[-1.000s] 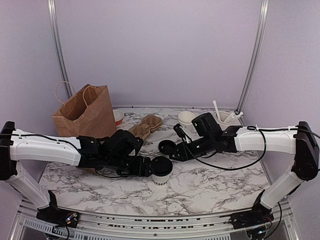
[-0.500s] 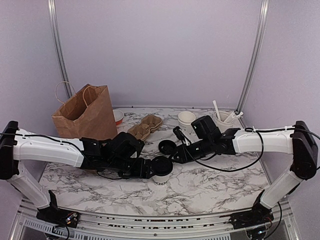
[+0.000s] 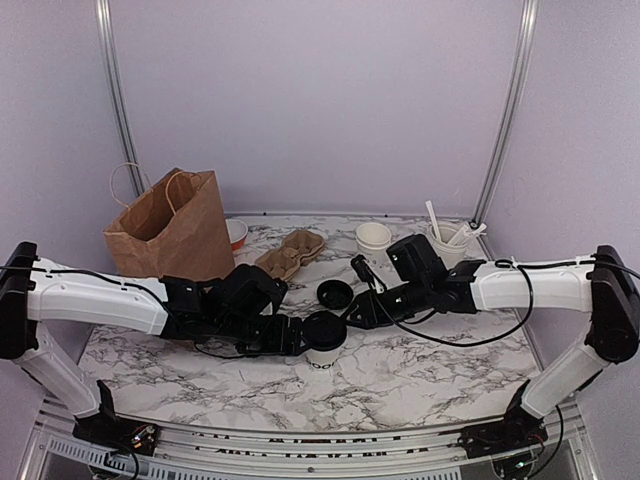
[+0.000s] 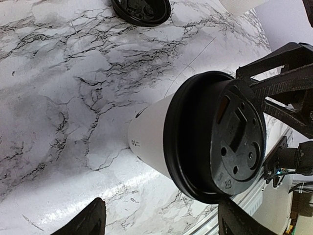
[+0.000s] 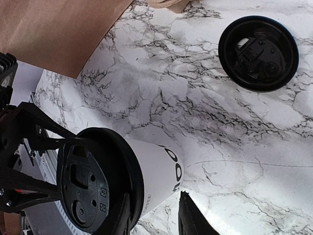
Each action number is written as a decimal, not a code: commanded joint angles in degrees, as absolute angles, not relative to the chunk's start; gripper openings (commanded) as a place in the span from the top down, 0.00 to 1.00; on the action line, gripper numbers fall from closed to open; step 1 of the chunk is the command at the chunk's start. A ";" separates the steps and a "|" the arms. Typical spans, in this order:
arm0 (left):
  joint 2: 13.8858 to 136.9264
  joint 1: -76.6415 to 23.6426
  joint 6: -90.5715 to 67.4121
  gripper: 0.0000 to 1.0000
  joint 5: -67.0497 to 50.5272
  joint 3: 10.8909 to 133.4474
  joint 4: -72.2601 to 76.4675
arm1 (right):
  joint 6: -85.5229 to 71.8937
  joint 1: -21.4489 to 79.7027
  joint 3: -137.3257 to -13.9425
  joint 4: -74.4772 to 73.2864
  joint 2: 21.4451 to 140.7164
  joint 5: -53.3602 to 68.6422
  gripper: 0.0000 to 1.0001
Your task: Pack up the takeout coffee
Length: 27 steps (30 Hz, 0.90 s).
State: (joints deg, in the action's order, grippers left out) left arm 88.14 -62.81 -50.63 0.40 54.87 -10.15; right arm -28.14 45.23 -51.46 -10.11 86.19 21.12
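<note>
From my station I count one takeout coffee [image 3: 322, 345], and it stands upright a little nearer than the middle of the table [image 3: 430, 375], between the two arms. It is a small white paper cup with dark lettering facing the near edge and one black lid [image 4: 230, 137] seated on top.

There are two black lids in all. The second lid [image 3: 334, 294] lies loose and upside down on the marble just behind the coffee, apart from it.

My left gripper [image 3: 297, 337] lies low at the coffee's left side. On its wrist camera both fingers [image 4: 90, 220] stand wide apart, with the lidded top filling the space ahead of them. I cannot tell whether either finger touches the cup.

My right gripper [image 3: 352, 314] reaches in from the right, down at the lid's rim. Its two fingers [image 5: 190, 215] stand close together with a narrow gap. One overlaps the rim on its wrist camera, though I cannot make out actual contact.

Along the far edge I count five more things:
- One brown paper bag [image 3: 170, 235] with handles stands at the back left corner.
- One small white bowl [image 3: 237, 234] with an orange-red band is half hidden behind the bag.
- One brown cardboard carrier [image 3: 292, 250] lies beside the bowl.
- One empty white cup [image 3: 373, 238] stands to the right of the carrier.
- One larger white cup [image 3: 447, 243] holding white utensils stands toward the back right corner.
</note>
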 commanded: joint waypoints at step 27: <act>91.51 -61.00 -52.12 0.22 0.79 48.21 -11.69 | -33.42 49.37 -45.86 -8.36 87.70 16.38 0.69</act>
